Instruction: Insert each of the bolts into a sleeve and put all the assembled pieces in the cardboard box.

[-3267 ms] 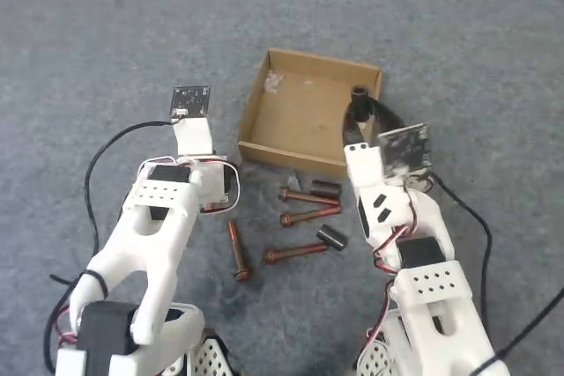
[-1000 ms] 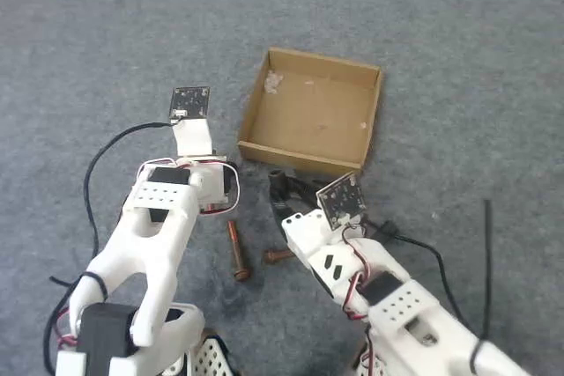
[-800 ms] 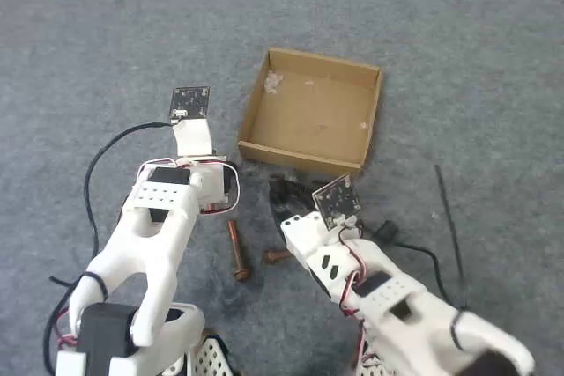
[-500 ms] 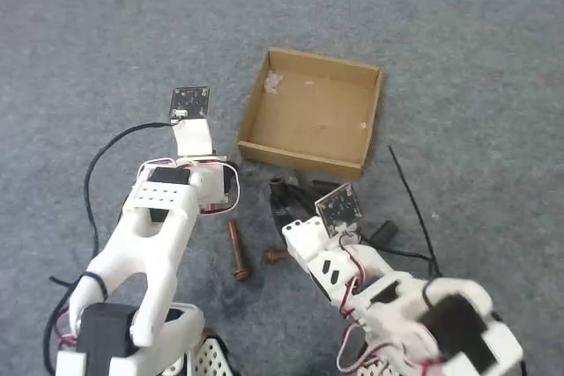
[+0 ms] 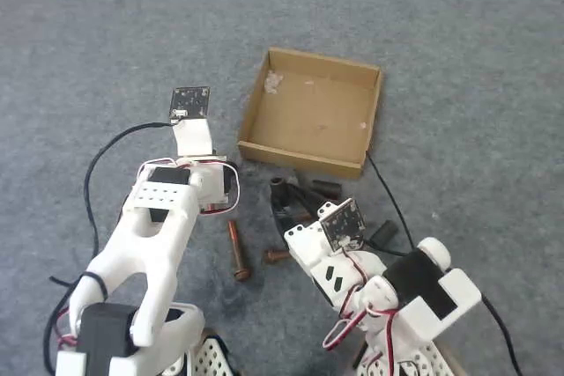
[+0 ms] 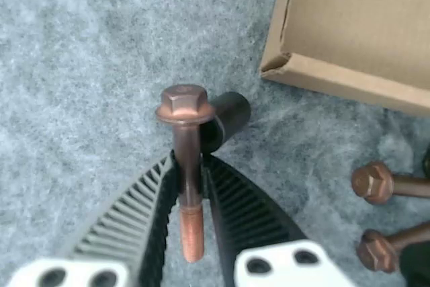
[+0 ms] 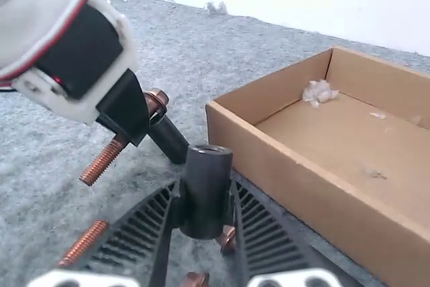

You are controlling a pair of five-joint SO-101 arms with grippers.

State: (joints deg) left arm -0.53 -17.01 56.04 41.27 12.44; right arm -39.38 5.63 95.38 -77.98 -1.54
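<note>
- Bolt (image 6: 185, 105) is pinched by its shank between the ribbed fingers of the left gripper (image 6: 188, 160), which are drawn in narrow around it. The hex head sticks out past the fingertips and the threaded end points back toward the wrist
- Seen from the right wrist, that bolt hangs tilted with its threaded end lower, near the held sleeve but apart from it
- Sleeve (image 7: 207, 166) stands upright, open end up, clamped between the fingers of the right gripper (image 7: 205, 198) (narrow, pressed on the sleeve's sides)
- In the high view the right gripper sits between 6 and 7 o'clock from the cardboard box (image 5: 300, 159), just in front of its near wall. The left arm's wrist is at about 8 o'clock
- A second sleeve (image 5: 326, 189) lies on the grey carpet (image 5: 106, 59) at the box's 6 o'clock, just beside the near wall
- A third sleeve (image 6: 225, 119) sits just behind the held bolt's head; whether they touch, I cannot tell
- A loose bolt (image 5: 235, 250) lies at 7 o'clock from the box, beside the left arm. At that bolt's 3 o'clock, a bolt head (image 5: 276, 255) pokes out from under the right arm
- Inside the box, a small white tuft of fluff (image 5: 273, 82) rests in the 11 o'clock corner
</note>
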